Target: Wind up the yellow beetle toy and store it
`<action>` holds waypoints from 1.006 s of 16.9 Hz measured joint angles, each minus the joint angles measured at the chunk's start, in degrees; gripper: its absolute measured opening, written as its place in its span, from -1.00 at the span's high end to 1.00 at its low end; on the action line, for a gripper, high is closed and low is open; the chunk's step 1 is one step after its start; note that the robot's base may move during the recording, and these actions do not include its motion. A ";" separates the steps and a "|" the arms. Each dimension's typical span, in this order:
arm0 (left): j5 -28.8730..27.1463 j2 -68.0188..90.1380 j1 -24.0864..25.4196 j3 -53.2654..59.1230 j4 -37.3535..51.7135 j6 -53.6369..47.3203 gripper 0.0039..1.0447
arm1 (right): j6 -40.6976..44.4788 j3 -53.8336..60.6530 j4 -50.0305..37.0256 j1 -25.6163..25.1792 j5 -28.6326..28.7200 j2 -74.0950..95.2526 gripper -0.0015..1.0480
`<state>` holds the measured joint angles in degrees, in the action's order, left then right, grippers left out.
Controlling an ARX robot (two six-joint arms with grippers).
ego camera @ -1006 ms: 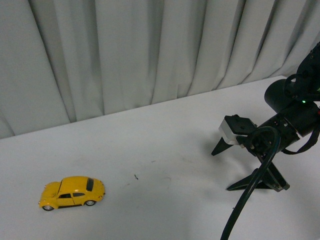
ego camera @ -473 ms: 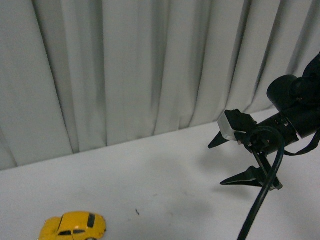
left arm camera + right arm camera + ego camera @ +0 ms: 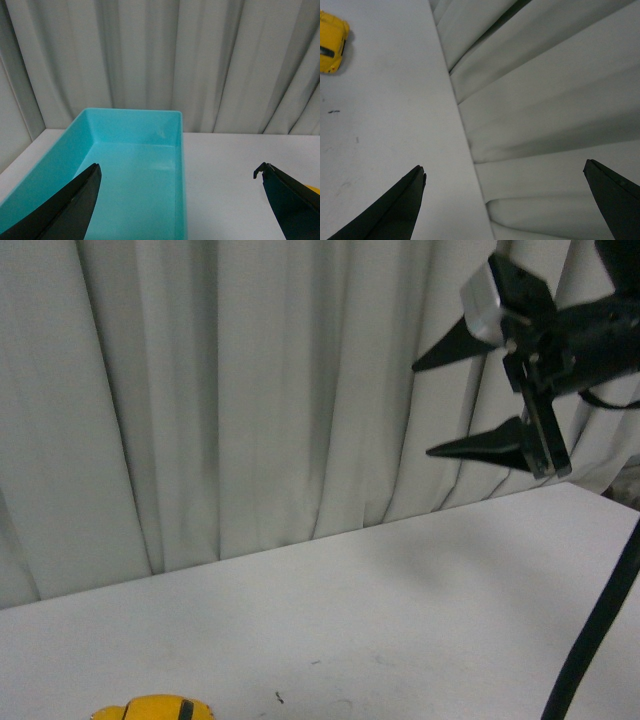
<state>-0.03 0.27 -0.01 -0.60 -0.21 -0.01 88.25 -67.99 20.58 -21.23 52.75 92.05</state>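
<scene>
Only the roof of the yellow beetle toy (image 3: 152, 709) shows at the bottom left edge of the front view, on the white table. It also appears in the right wrist view, where the yellow beetle toy (image 3: 332, 41) lies far from the fingers. My right gripper (image 3: 422, 408) hangs open high above the table at the upper right, in front of the curtain, holding nothing. My left gripper (image 3: 180, 175) is open and empty, spread over the rim of a turquoise bin (image 3: 181, 150). A sliver of yellow (image 3: 313, 188) shows beside one left finger.
A pale grey curtain (image 3: 250, 390) closes off the back of the table. The white table (image 3: 420, 610) carries a few small dark marks. A black cable (image 3: 600, 630) runs down at the right. The turquoise bin stands by the curtain.
My right gripper has risen from near the table to high in front of the curtain. The front view has tilted up, so the toy has slid to the bottom edge.
</scene>
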 joint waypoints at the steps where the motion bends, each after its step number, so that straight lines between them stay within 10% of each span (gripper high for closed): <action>1: 0.00 0.00 0.00 0.00 0.00 0.00 -0.88 | -0.28 0.20 -0.09 0.35 0.55 -2.97 -0.87; 3: 0.00 0.00 0.00 0.00 0.00 0.00 -0.88 | -6.88 6.49 -13.05 2.97 -5.20 -10.27 -0.78; 6: -0.09 0.00 0.00 0.00 0.00 0.00 -0.88 | -53.88 34.10 -48.76 11.10 -37.86 -28.52 -0.09; 9: 0.00 0.00 0.00 0.00 0.02 0.00 -0.88 | -80.94 47.74 -53.07 13.22 -45.05 -39.80 0.56; 11: -0.02 0.00 0.00 0.00 0.00 0.00 -0.88 | -85.37 52.83 -53.59 15.23 -46.31 -43.10 0.96; 17: -0.02 0.00 0.00 0.00 0.02 0.00 -0.88 | -87.25 61.20 -51.21 21.46 -52.61 -54.25 0.96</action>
<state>-0.05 0.27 -0.01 -0.60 -0.19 -0.01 0.99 -6.79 -30.63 0.23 0.14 37.80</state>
